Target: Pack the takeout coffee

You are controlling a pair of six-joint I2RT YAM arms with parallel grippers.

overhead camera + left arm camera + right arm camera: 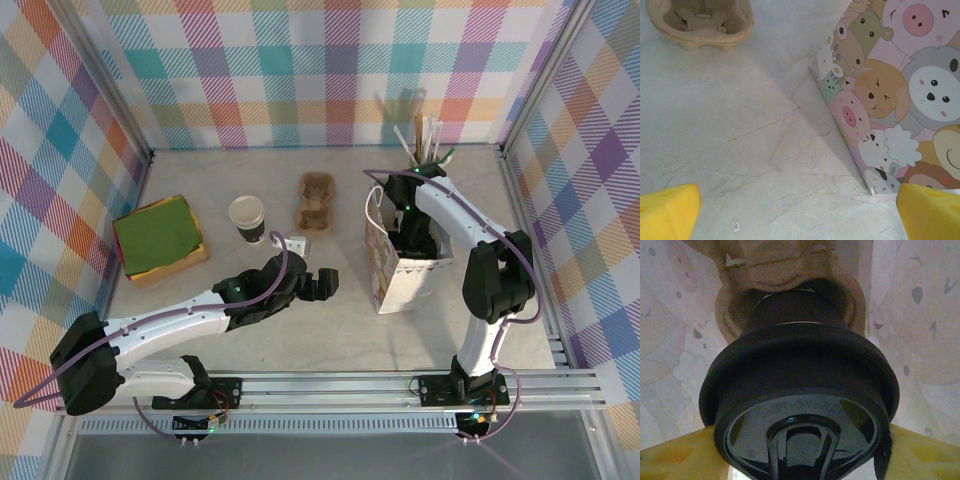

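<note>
Right wrist camera, looking straight down: the takeout coffee (800, 390) stands upright inside the paper bag (920, 315). Its black lid faces the lens and its dark base is sunk into a pocket of a cardboard carrier (785, 265). The right gripper (800, 455) has its yellow pads (670, 455) spread wide, one against each side of the lid rim. I judge that it has hold of the cup by the lid, though the view cannot show how firmly it presses.

The step in hand looks like the end of the placement, with the cup seated in the carrier at the bottom of the bag. The next move calls for parting the pads just enough to free the rim. The arm should then lift straight up through the bag's mouth, so the fingers neither drag the lid off nor snag the paper walls.

Raised lettering arcs along the lid above the sip opening, but it is too faint to read with confidence. In the left wrist view the bag's outer face (900, 100) is printed with cartoon pigs, bears, a sheep and a cat, and no words are visible.

The left gripper (800, 210) hangs over the bare table (740, 150) just beside the bag, its jaws wide apart and empty. An empty pulp cup tray (317, 200) and a lidless cup (247, 216) sit farther back.
</note>
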